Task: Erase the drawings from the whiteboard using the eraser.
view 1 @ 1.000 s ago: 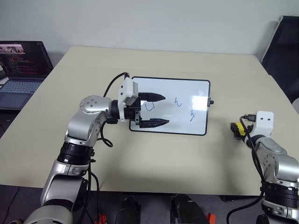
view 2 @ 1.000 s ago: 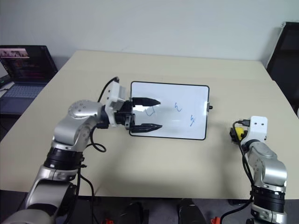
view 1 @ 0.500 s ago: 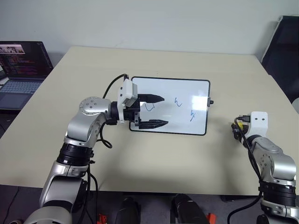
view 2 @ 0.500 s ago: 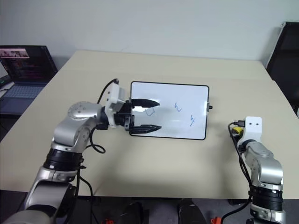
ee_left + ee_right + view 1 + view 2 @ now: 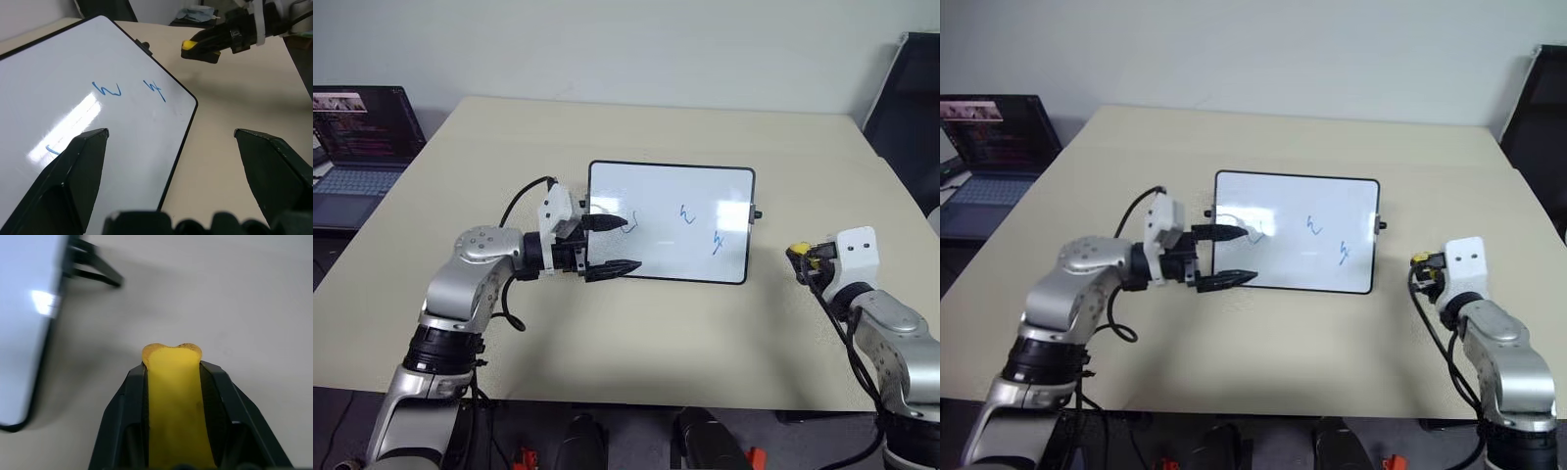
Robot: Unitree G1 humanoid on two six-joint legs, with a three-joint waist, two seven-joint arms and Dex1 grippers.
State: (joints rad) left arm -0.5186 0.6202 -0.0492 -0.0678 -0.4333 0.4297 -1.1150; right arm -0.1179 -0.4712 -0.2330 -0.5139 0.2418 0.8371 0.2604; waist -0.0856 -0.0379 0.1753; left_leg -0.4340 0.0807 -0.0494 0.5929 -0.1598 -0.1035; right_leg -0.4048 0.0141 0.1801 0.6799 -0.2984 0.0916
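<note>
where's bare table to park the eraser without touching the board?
Bare table along the near edge, between the whiteboard and the robot, and behind the board. Crowded at the board's left end, where the open left hand hangs; the right hand holds the eraser.

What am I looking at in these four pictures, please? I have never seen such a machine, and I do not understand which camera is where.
It is a humanoid robot with two arms, each ending in a gripper of two black fingers. Two pictures come from cameras in its head, looking down over a beige table. The other two come from cameras on its wrists, looking along each gripper's fingers.

On the table lies a whiteboard with three small blue drawings. A laptop stands on another surface at the far left.

The left gripper is open, hovering at the board's left end. The right gripper, to the right of the board, is shut on a yellow eraser, held clear of the table.
</note>
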